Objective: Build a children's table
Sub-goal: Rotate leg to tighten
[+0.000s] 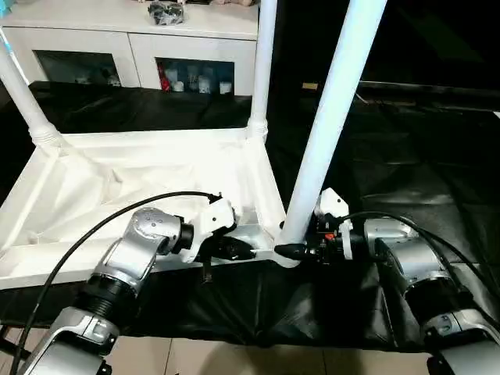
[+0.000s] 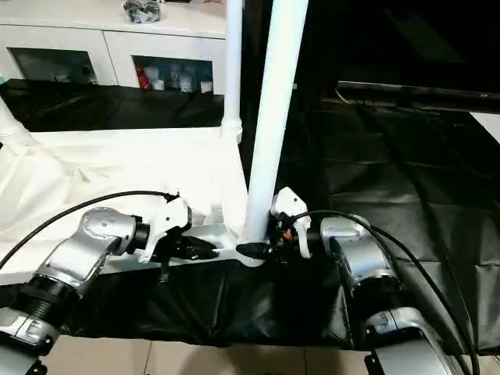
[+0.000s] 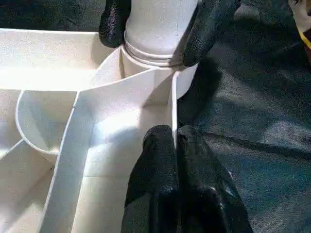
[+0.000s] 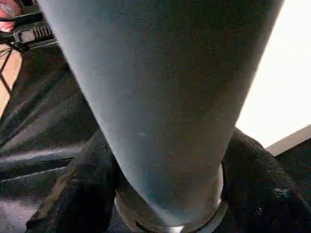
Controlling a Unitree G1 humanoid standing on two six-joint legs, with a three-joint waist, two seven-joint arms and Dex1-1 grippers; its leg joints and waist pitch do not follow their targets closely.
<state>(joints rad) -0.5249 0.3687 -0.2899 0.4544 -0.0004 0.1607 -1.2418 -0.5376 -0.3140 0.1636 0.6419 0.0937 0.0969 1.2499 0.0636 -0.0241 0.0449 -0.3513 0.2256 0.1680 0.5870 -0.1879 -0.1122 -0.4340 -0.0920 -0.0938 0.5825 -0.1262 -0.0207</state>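
At near corner socket of upturned tabletop on the table, leg stands upright w/ right tool clasping its base, left tool clenched on tabletop's rim beside it.

Lab-like room: black-draped work table, glass-door cabinet.
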